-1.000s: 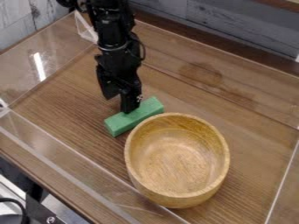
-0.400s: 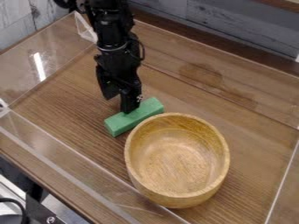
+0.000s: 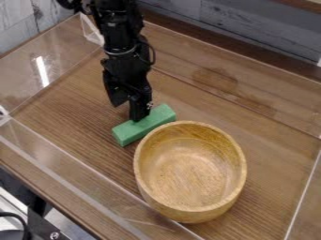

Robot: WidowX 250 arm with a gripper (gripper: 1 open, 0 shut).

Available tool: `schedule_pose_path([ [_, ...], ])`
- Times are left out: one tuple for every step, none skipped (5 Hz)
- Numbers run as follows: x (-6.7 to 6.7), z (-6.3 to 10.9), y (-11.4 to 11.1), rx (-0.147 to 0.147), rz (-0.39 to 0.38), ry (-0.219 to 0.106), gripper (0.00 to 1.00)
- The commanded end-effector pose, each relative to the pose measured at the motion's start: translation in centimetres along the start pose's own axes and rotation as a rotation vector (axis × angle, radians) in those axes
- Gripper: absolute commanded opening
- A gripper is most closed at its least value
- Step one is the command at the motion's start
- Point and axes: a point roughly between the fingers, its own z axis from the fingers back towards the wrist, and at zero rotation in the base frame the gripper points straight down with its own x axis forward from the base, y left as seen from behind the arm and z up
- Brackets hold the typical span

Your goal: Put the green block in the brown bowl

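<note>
— One arm, one block, one bowl: what have you got down there?

— My black gripper point(image 3: 137, 114) points straight down over the middle of the small bright-green rectangular block point(image 3: 142, 123). My fingers look close together, with neither seen on the near side of the bar. The tips are down at the block's level, though from this angle I cannot tell whether they touch it. Nothing is lifted; the block lies flat on the dark wood-grain tabletop point(image 3: 226, 89).

— And where is the block in relation to the bowl?

— Just beside it. The large round light-brown wooden bowl point(image 3: 191, 172) sits nearer the camera and to the right, and the block lies outside its thick rim, off the upper-left edge. The bar runs diagonally, its lower-left end sticking out past my fingers, its upper-right end showing on the other side.

— Anything inside the bowl?

— Only bare grain shows in it.

— What surrounds you?

— Clear plastic walls point(image 3: 51, 66) edge the tabletop at the left and front.
</note>
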Motion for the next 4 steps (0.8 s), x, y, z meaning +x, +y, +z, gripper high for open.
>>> schedule_pose_path([
  [-0.93,-2.06,-1.06,-0.031,-0.005,0.051,1.00],
  [-0.98,-2.21,-1.21,-0.034,-0.004,0.054,1.00],
  [-1.03,-2.33,-1.37,-0.038,-0.003,0.057,1.00],
  [-1.08,-2.45,-1.54,-0.042,-0.002,0.059,1.00],
])
